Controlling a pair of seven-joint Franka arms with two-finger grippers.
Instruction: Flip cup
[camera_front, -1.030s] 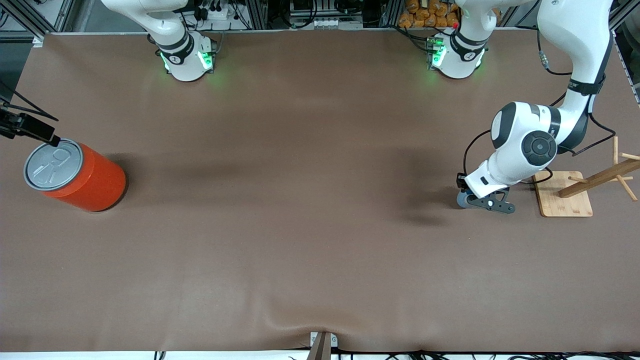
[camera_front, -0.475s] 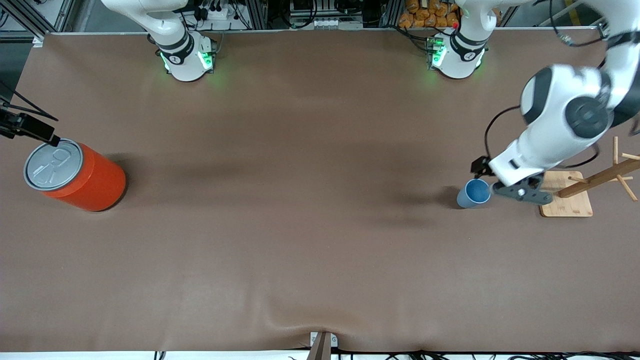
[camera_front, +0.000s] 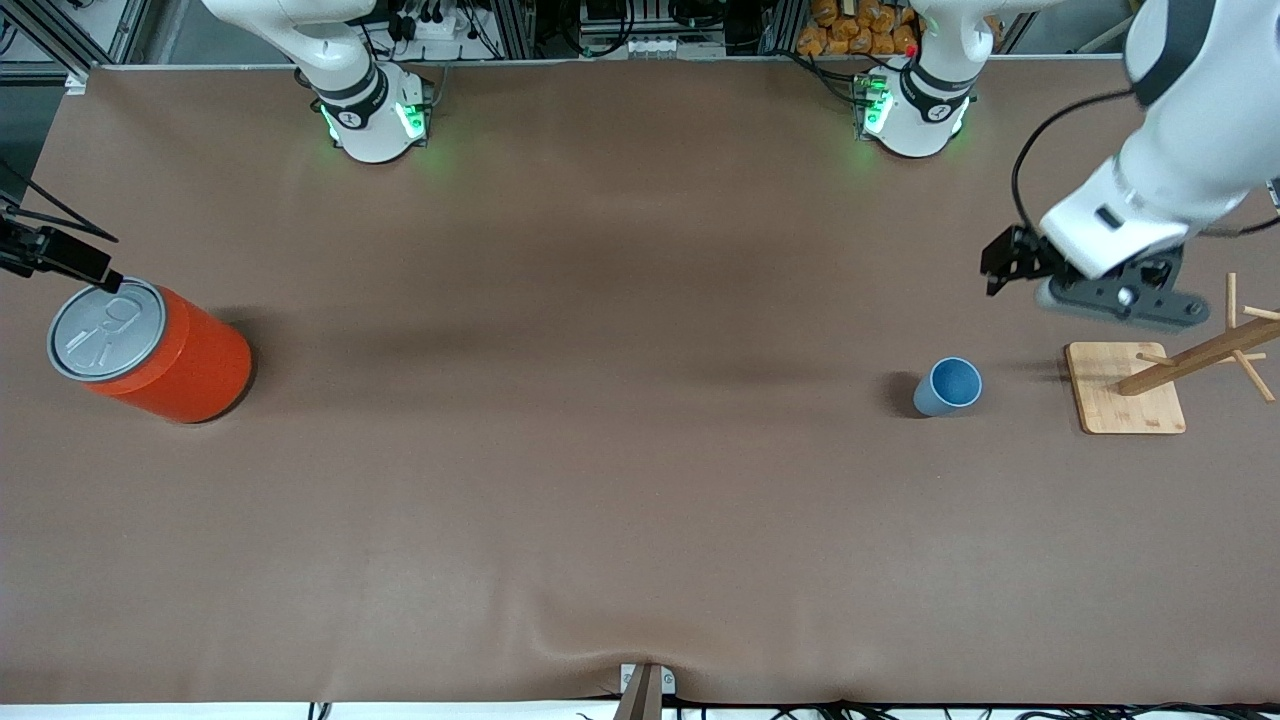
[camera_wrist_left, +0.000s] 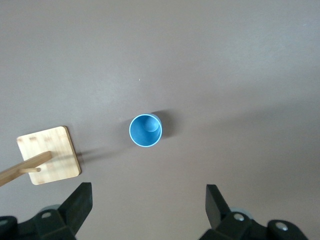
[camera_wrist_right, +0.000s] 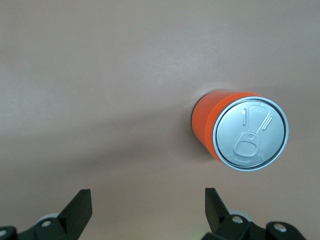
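The small light-blue cup (camera_front: 948, 387) stands upright on the brown table, mouth up, its darker blue inside showing. It also shows in the left wrist view (camera_wrist_left: 146, 130). My left gripper (camera_front: 1115, 298) is open and empty, up in the air over the table between the cup and the wooden stand; its own view (camera_wrist_left: 149, 197) looks down on the cup from well above. My right gripper (camera_wrist_right: 148, 200) is open and empty, high over the table beside the orange can, and waits.
A large orange can (camera_front: 150, 350) with a grey pull-tab lid stands at the right arm's end of the table, also in the right wrist view (camera_wrist_right: 240, 132). A wooden peg stand on a square base (camera_front: 1125, 400) stands beside the cup, also in the left wrist view (camera_wrist_left: 47, 162).
My left gripper has let go of the cup and risen almost straight up. The cup now stands free and upright. The right arm has not moved.
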